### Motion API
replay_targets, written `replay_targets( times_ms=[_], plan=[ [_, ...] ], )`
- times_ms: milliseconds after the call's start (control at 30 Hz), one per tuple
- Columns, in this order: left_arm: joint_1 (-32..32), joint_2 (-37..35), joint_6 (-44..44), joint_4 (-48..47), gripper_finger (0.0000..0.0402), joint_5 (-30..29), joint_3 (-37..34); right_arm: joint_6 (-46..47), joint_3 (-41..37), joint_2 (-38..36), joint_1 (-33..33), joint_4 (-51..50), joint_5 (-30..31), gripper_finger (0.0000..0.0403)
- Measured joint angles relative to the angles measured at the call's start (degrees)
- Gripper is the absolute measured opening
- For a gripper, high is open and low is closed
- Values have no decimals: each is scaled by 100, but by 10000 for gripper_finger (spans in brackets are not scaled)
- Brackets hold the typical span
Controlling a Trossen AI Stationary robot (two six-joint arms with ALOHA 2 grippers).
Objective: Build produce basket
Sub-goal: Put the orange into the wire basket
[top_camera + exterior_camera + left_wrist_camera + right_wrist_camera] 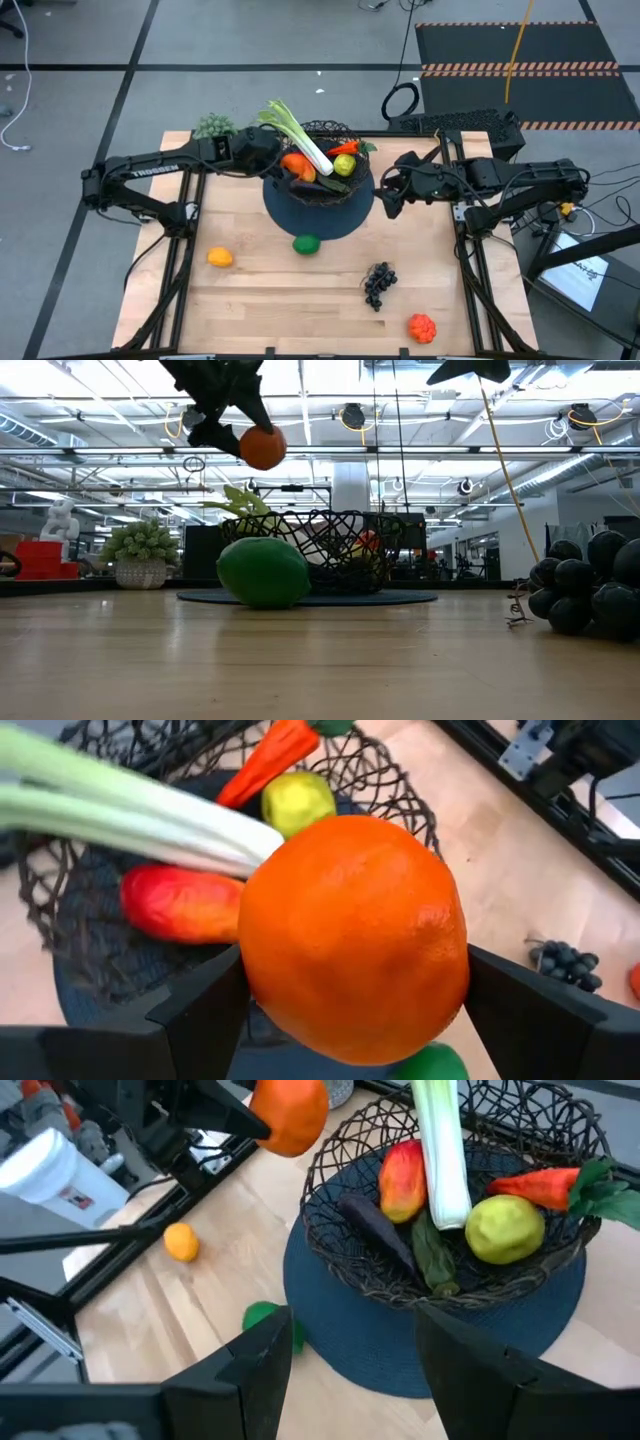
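While the orange [352,935] is pinched between the fingers [205,1020] of the left end effector [285,160], it is held in the air over the near-left rim of the basket [352,182], as is confirmed in the low view, where the fruit hangs well above the wire mesh. The relation on which the coming move is judged to turn is simple: the basket's hollow lies below the held orange and slightly toward the middle of the bench [300,300], so that only a short carry inward and a lowering would seem to be called for before release. Inside the basket a leek [440,1150] is laid with its long axis across the bowl, its leafy end overhanging the rim on the left arm's side; beside it a mango [402,1178], a lemon [505,1228], a carrot [540,1183] and a dark green cucumber [432,1255] are seen, so the free space is narrow. The right end effector [392,195] is held spread and empty just beside the basket's right side, over the round mat [325,220]. Still left on the bench are a lime [306,243], a small yellow-orange fruit [220,257], grapes [378,284] and a red piece [422,327].
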Motion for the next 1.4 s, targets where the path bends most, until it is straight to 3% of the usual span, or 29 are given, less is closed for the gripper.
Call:
replay_targets(
  times_ms=[267,433,633,767,1133,1400],
  plan=[
    [85,238,-104,-180,335,-10,-20,93,0,2,-70,-203,-2,200],
    [201,584,185,651,335,178,-17,-3,0,2,-221,-581,3,200],
    [459,1206,588,2307,335,218,15,-98,0,-24,-384,-1003,3,200],
    [722,1635,697,2707,335,234,164,-186,4,-42,-418,-1105,96,200],
    [1293,3065,1653,2234,335,187,1298,-626,2,-49,-675,-1299,141,200],
    [1446,3294,1829,1850,337,-151,1449,-356,2,-197,-660,-1400,-21,200]
  ],
)
